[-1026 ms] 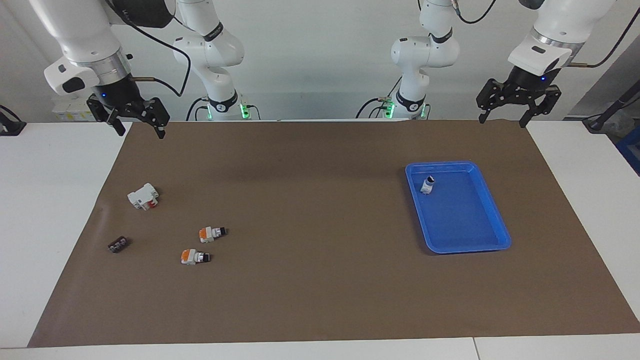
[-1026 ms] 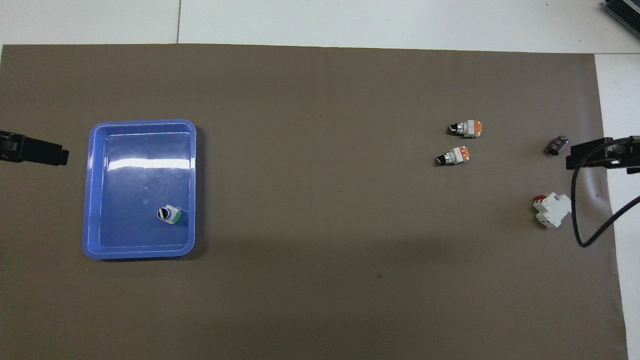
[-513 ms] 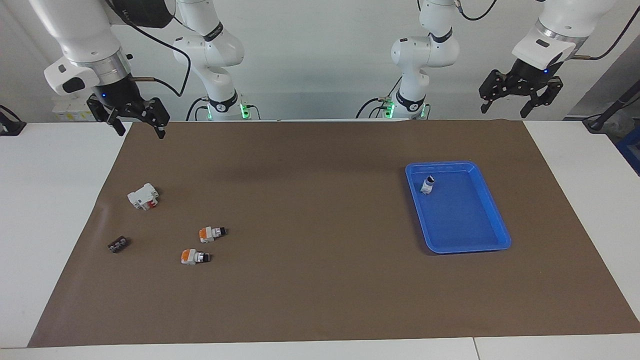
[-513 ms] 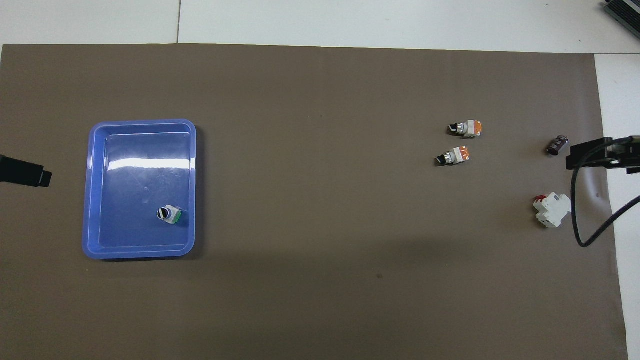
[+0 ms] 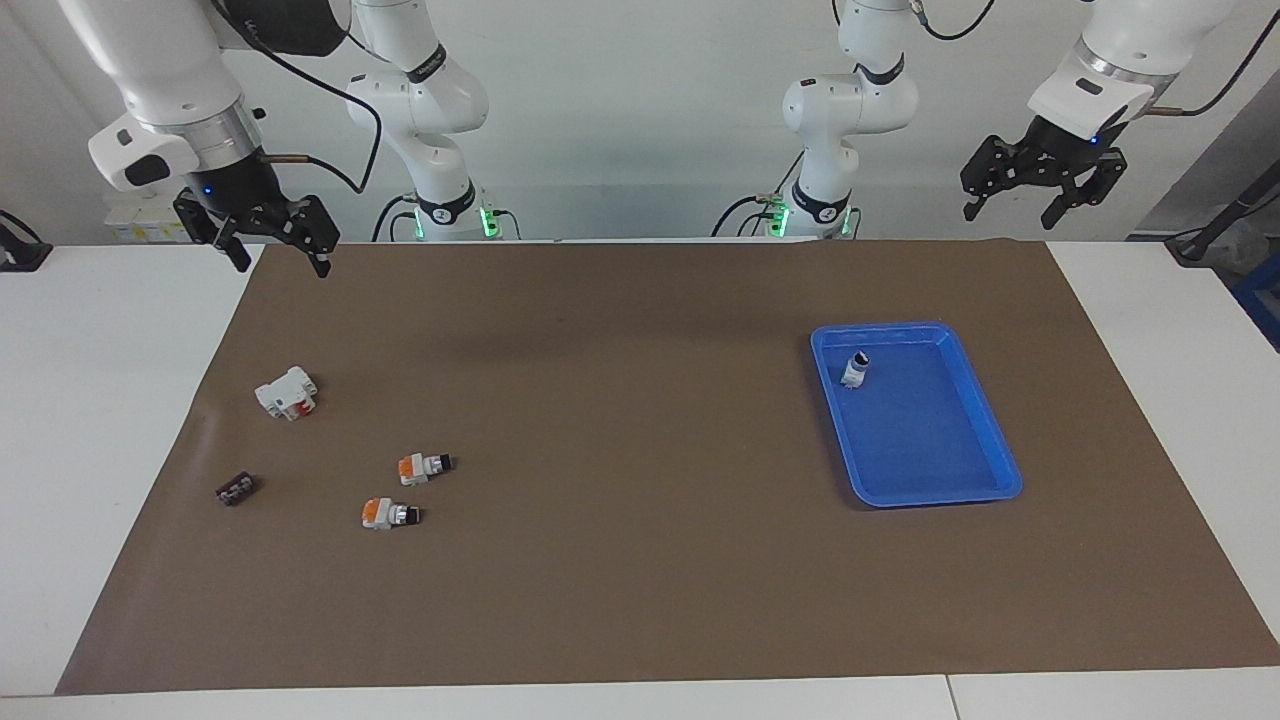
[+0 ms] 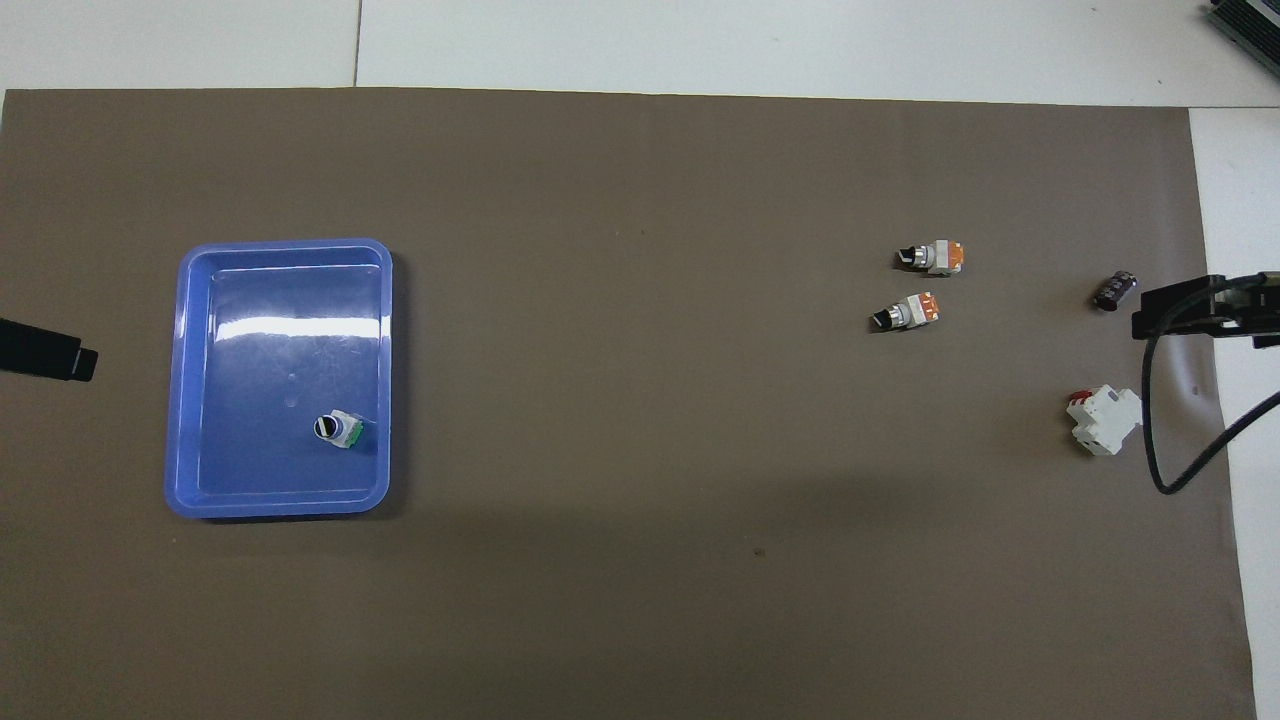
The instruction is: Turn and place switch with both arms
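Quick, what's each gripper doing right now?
Left gripper: open, holding nothing, raised.
Right gripper: open, holding nothing, raised.
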You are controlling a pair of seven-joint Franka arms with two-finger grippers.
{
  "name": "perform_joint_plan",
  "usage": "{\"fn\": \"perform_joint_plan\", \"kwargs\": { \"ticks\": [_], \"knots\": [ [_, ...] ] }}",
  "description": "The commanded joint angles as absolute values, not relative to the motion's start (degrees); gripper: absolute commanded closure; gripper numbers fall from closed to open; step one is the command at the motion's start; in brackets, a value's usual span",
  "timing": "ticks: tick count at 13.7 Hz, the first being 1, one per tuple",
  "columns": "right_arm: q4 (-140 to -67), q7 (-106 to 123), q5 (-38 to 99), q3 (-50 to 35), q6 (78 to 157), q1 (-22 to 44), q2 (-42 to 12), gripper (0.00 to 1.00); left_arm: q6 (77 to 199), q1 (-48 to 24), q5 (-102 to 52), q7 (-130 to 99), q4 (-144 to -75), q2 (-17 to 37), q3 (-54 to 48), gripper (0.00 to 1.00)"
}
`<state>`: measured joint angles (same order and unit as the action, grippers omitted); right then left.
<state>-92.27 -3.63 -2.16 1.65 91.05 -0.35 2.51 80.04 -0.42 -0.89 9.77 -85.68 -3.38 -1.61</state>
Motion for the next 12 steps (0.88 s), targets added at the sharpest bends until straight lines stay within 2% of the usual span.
{"fn": "perform_joint_plan", "kwargs": {
  "ticks": [1,12],
  "knots": [
    [-93.8,-2.5,-2.6,1.3,91.1,-0.7,3.9,0.0,79.0,0.2,0.4,8.9,-86.8,-4.7,-2.4,0.0],
    [-93.7,-2.5,-2.6,1.3,91.1,-0.7,3.9,0.0,79.2,0.2,0.4,3.1,-88.2,-5.4,-2.4,0.0]
  ]
}}
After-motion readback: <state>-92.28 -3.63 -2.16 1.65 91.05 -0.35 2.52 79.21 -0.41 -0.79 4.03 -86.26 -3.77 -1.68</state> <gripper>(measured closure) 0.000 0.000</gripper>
